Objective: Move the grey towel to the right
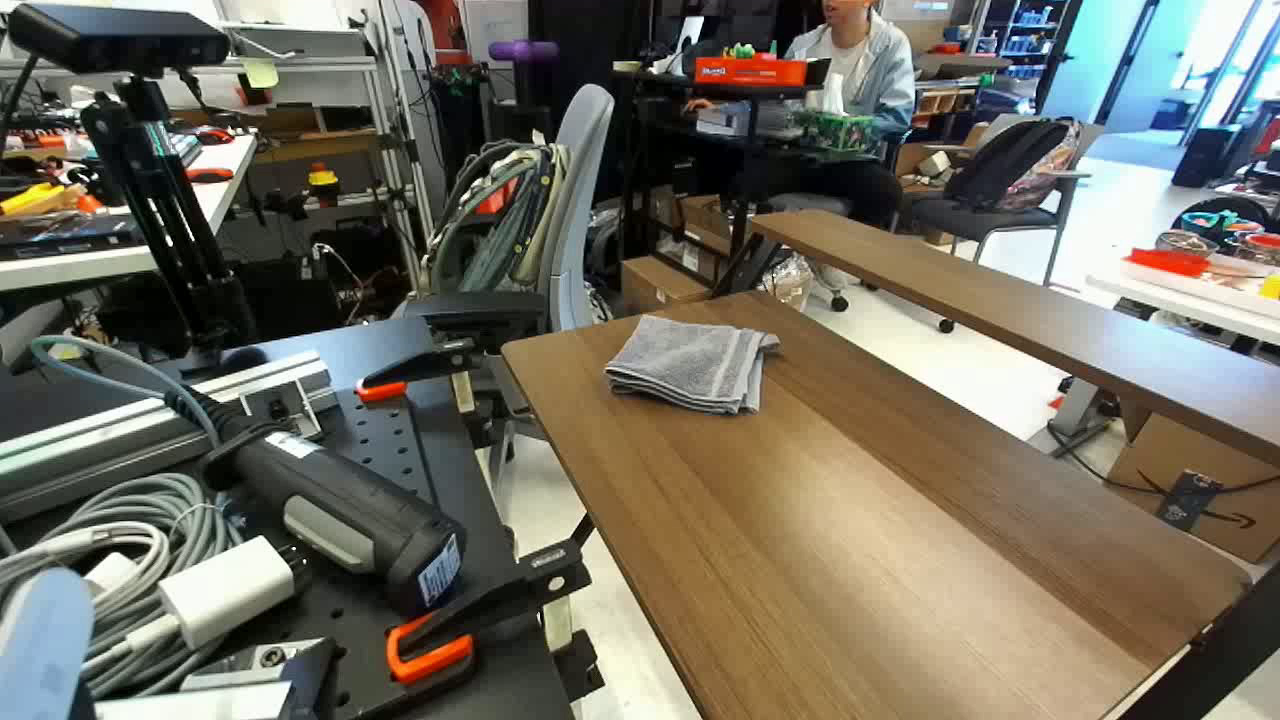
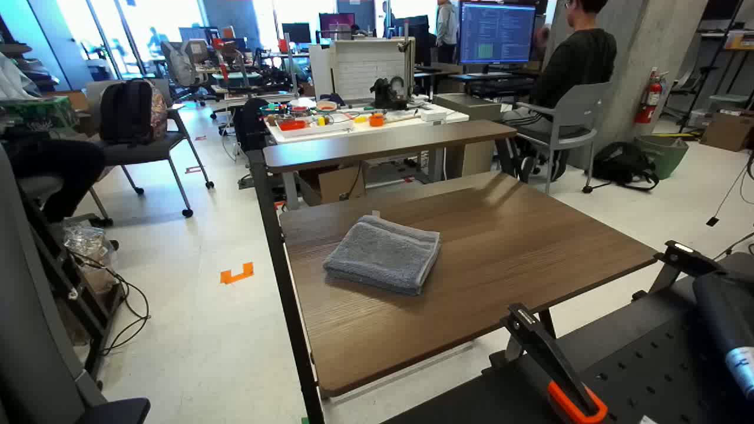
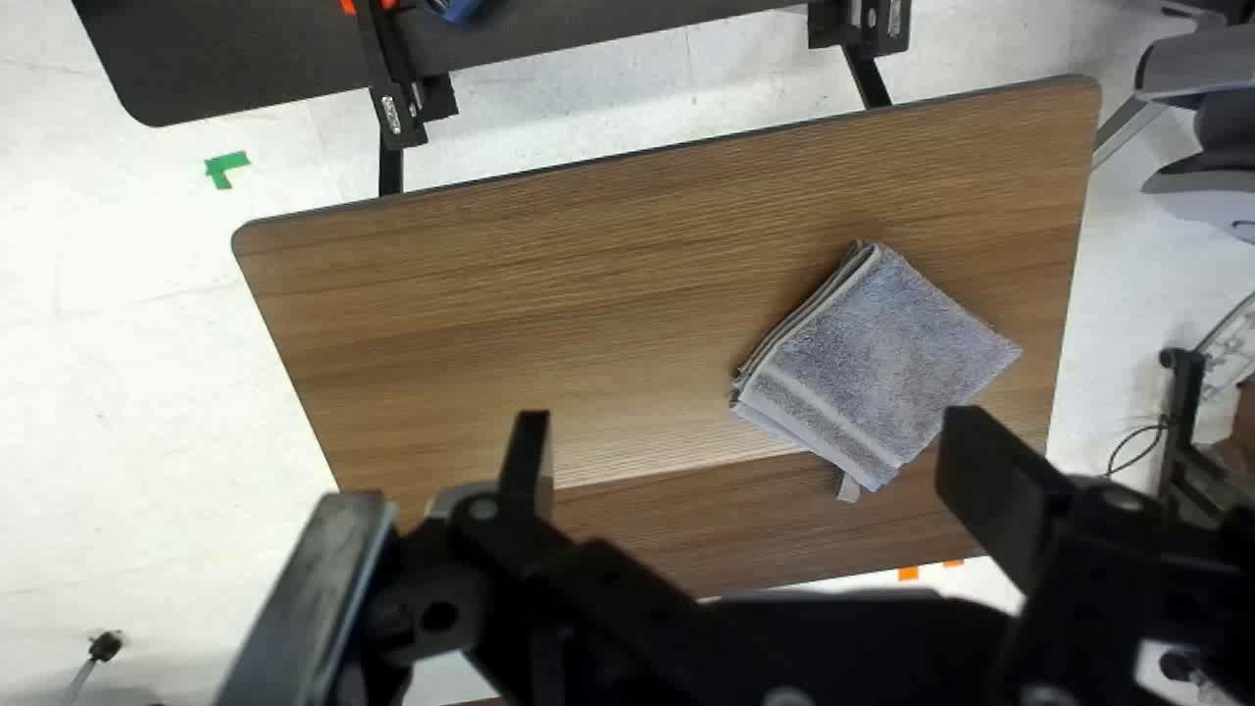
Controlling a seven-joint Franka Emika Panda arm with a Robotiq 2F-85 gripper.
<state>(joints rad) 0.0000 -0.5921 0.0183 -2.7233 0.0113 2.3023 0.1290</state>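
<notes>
Found gripper (image 3: 747,456) foremost in the wrist view, poised above the brown table (image 3: 471,304), with 2 fingers spread wide and nothing grasped. Located grey towel (image 3: 882,353) on the table, toward 1 short end, lying flat, folded in several layers, overhanging no edge.

Judged light, soft and limp, with a napped face offering good friction; not fragile. Expect sagging and fanning of layers if pinched singly. Recommend pressing down near the towel's centre and gathering every layer, or pinching the stacked edge facing the table's middle. Avoid relying on the small tag (image 3: 848,487) at the border, probably too slight for a secure hold.

Read no lettering on towel or tag. Noted a curved arrow (image 1: 1230,518), probably Amazon's mark, printed on a carton (image 1: 1185,450) beyond the table in an exterior view, beside a dark label (image 1: 1190,498) with marks too small to decipher. Failed likewise to read print on a red box (image 1: 750,72) far beyond the table, a pale label (image 1: 440,570) on a black device (image 1: 385,500) alongside, and lines on a monitor (image 2: 498,35) well beyond.
</notes>
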